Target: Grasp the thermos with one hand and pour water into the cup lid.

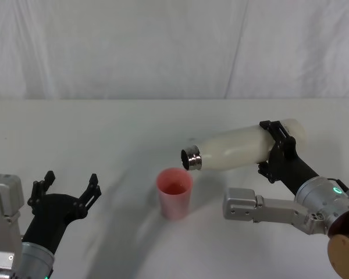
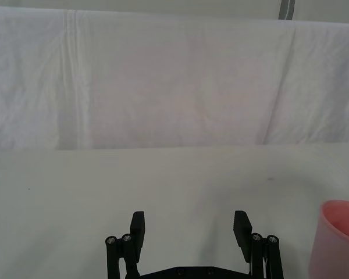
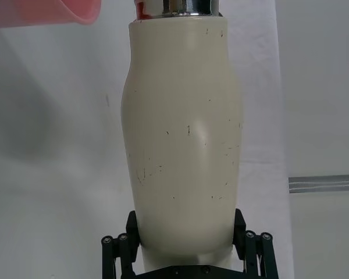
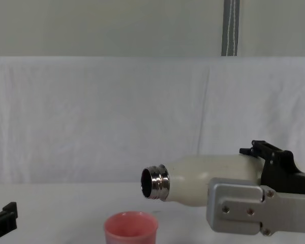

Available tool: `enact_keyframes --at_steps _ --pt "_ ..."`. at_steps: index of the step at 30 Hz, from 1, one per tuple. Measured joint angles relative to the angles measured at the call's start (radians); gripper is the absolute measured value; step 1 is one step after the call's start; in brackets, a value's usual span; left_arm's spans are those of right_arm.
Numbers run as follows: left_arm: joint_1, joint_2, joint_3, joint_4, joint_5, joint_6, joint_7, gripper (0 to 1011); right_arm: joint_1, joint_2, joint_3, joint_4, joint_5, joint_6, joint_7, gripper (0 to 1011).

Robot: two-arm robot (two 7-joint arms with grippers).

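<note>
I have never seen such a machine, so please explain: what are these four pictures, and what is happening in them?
This is a robot with two arms, each ending in a claw. One picture looks down from its head, one looks forward from its chest, and two come from cameras on its wrists. On the white table stands a small pink cup lid. The right claw is shut on a cream-white thermos, gripping it near its base and holding it tipped almost flat, its steel neck just above the cup lid. I cannot see water flowing. The left claw is open and holds nothing, low on the robot's left.
</note>
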Motion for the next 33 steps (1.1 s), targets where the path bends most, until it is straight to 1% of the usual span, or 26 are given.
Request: enact_keyframes --at_steps 33 --pt "0.0 0.0 0.0 0.0 0.0 0.0 0.0 1001 0.004 0.005 -0.007 0.001 -0.008 -0.001 0.001 948"
